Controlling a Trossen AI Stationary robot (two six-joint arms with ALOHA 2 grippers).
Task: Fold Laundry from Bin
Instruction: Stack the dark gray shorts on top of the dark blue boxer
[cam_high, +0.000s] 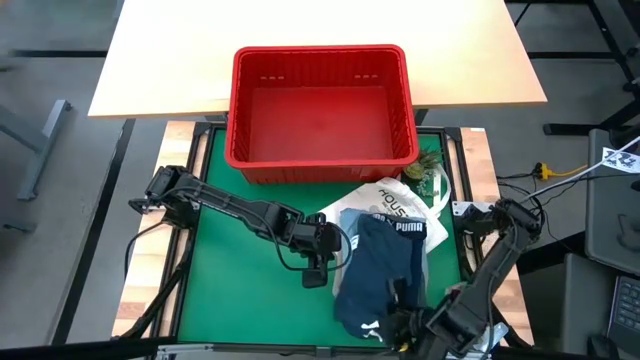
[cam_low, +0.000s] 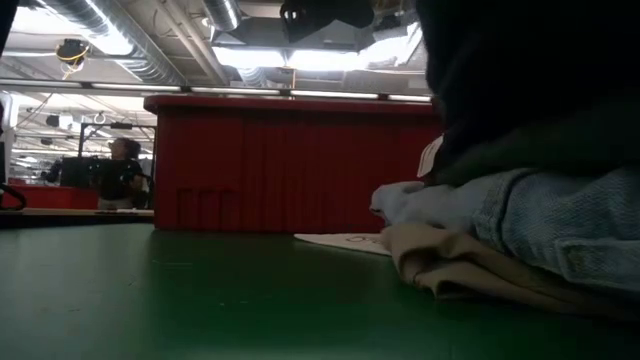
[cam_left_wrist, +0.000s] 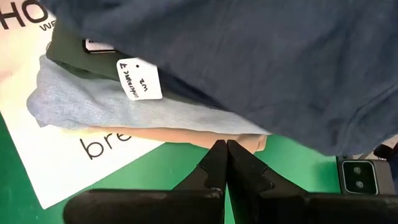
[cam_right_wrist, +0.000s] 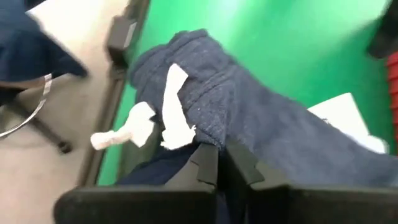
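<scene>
The red bin (cam_high: 320, 52) stands empty at the far side of the green mat. A folded stack lies on the white tote bag (cam_left_wrist: 68, 168): a beige garment (cam_left_wrist: 186, 134) at the bottom, a light blue one (cam_left_wrist: 93, 106), and a dark olive one (cam_left_wrist: 65, 50). The navy shorts (cam_high: 385, 270) are draped over the stack, with the white-lettered waistband (cam_high: 410, 228) at the far end. My left gripper (cam_left_wrist: 225, 148) is shut, well above the mat just left of the stack (cam_high: 338, 243); it does not touch it. My right gripper (cam_right_wrist: 217, 155) is shut on the shorts at the mat's near edge (cam_high: 395, 318). My right gripper holds the navy shorts by their near end (cam_right_wrist: 211, 127), where the cloth is bunched up in front of the fingertips beside a white printed logo. The fingers hide the exact spot and how many layers they hold. The rest of the shorts lies over the stack.
A small green thing (cam_high: 428, 172) lies by the bin's near right corner. The mat left of the stack (cam_high: 250, 290) is bare green. In the low view the stack (cam_low: 520, 240) fills the right side, and a person (cam_low: 120, 175) shows far off in the room.
</scene>
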